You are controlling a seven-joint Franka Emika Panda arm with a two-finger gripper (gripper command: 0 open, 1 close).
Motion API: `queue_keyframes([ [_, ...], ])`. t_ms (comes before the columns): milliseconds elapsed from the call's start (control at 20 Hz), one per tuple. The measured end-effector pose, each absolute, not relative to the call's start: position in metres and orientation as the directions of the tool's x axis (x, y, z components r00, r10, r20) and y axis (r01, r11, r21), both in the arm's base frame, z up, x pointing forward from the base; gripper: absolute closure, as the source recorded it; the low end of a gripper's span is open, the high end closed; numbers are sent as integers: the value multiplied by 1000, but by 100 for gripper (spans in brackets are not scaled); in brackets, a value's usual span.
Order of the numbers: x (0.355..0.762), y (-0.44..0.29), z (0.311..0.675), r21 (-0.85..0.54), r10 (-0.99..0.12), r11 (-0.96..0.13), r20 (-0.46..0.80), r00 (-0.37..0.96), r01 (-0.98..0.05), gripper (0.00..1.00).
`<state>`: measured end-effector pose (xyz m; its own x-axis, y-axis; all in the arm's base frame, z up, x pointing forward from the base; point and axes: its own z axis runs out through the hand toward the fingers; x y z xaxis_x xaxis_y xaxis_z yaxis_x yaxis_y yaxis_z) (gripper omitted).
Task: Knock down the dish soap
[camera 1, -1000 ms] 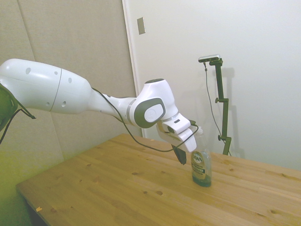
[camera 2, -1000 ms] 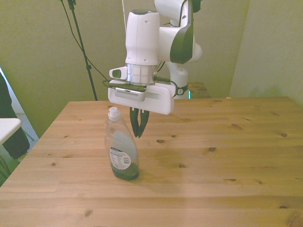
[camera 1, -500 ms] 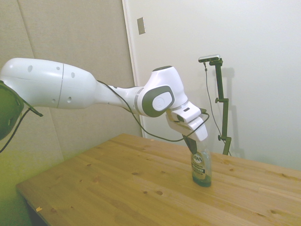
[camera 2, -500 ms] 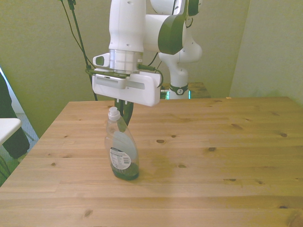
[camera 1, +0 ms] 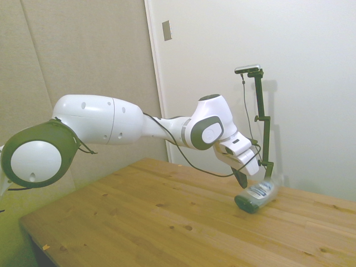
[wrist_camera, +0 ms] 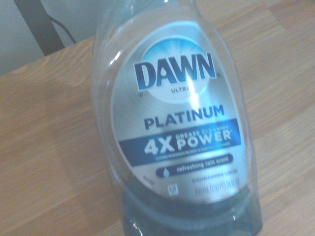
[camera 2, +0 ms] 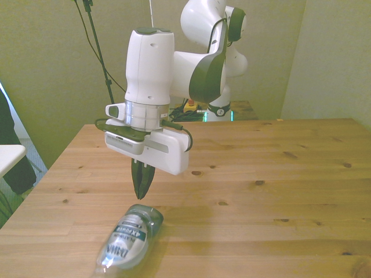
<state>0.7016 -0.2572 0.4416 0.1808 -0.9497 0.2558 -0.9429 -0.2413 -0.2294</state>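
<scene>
The dish soap is tipped over, with its label facing up. In the front view it is in the lower left of the frame, near the bottom edge, with its wide bottom end pointing up the frame and its thin neck end pointing down toward the bottom edge. The neck end looks a bit blurry there. In the side view the dish soap is in the right half of the frame, a little below the middle, and it slants, with the dark bottom end low on the wooden table and the other end a bit higher. The gripper is just above the bottle's wide end in the front view, and its two dark fingers point down and sit close together, pinched to a tip with nothing between them. I cannot tell if the tip touches the bottle. In the side view the gripper is just above and beside the bottle's low end, at the end of the white arm that comes in from the left of the frame. The wrist view shows the dish soap from very close, with a silver and blue label that reads DAWN ULTRA PLATINUM 4X POWER, and dark teal liquid below the label.
</scene>
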Motion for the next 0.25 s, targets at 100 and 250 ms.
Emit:
queue_keyframes([
  [100, 702, -257, 444, -234, -950, -242, 256, 180, -942, 100],
  [250, 702, -255, 446, -240, -952, -239, 250, 178, -941, 100],
])
